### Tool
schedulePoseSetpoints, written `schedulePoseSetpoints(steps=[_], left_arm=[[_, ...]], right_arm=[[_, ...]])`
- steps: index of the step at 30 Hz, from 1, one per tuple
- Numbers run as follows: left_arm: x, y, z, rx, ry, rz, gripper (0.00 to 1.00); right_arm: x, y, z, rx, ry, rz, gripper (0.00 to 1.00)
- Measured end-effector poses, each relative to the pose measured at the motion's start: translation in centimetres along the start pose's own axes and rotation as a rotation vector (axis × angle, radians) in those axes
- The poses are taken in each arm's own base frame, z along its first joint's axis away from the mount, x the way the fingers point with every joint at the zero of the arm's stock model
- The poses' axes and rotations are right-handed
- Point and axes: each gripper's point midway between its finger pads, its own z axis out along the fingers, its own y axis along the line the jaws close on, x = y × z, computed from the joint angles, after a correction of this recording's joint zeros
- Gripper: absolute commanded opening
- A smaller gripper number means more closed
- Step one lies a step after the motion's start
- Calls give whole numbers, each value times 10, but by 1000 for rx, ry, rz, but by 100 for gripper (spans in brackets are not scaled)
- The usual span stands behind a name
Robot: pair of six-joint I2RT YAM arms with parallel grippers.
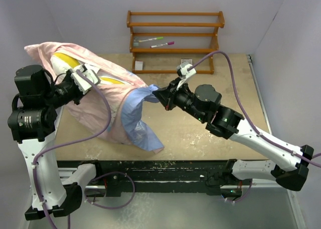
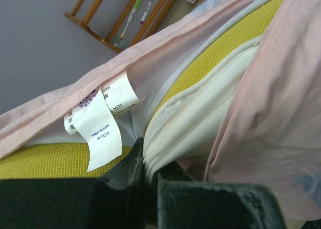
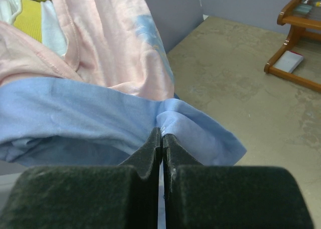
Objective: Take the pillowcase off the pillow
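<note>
1. Top view: the pillowcase (image 1: 140,126), mostly pink side out with a blue flap, is held up above the counter (image 1: 210,134), in front of and left of the wooden rack (image 1: 175,38). The pillow (image 1: 67,61) shows cream and yellow through the case's open mouth, at the end farthest left of the rack. My left pincer (image 1: 83,81) sits at that mouth. My right pincer (image 1: 159,94) is at the blue flap just in front of the rack. Two markers (image 1: 156,41) lie on a rack shelf.
2. Left wrist view: my left pincer (image 2: 145,174) is closed tight on a fold of the pillow (image 2: 200,119), on its white edge beside the yellow mesh band. The pink pillowcase (image 2: 281,113) drapes around it. Two white labels (image 2: 95,129) hang from the case's seam, below the rack (image 2: 110,18).
3. Right wrist view: my right pincer (image 3: 162,136) is pinched fully together on a blue fold of the pillowcase (image 3: 90,113), well left of the rack (image 3: 296,38), above the counter (image 3: 241,88).
</note>
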Motion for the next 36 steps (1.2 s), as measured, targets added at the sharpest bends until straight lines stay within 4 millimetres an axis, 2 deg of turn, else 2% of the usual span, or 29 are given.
schedulePoseSetpoints(steps=[6, 8, 9, 11, 12, 14, 19, 21, 24, 30, 34, 36], left_arm=[[-3, 5, 6, 4, 0, -96, 0], [-4, 7, 5, -7, -1, -110, 0], [-4, 8, 5, -14, 1, -114, 0], [-4, 19, 3, -67, 13, -102, 0], [-4, 27, 2, -102, 18, -97, 0], [-5, 38, -1, -153, 22, -87, 0], [-4, 49, -2, -200, 34, -93, 0], [-3, 50, -1, -202, 36, -97, 0], [-4, 49, 0, -196, 34, -101, 0], [-6, 43, -2, -169, 29, -102, 0], [-6, 39, -3, -158, 29, -102, 0], [-7, 38, -3, -152, 26, -102, 0]], right_arm=[[9, -6, -9, -1, -40, 23, 0], [4, -4, -11, -11, -61, 27, 38], [-1, -3, -14, -18, -75, 30, 48], [-5, -3, -21, -13, -78, 29, 58], [-8, -3, -24, -3, -80, 23, 66], [-19, 8, -29, -4, -104, 21, 77], [-39, 75, -47, -136, -174, 14, 85], [-42, 95, -49, -159, -189, -8, 85], [-44, 116, -37, -156, -205, -57, 85], [-34, 112, 4, -8, -187, -183, 74], [-42, 104, 15, 69, -193, -240, 49], [-51, 102, 16, 92, -207, -250, 29]])
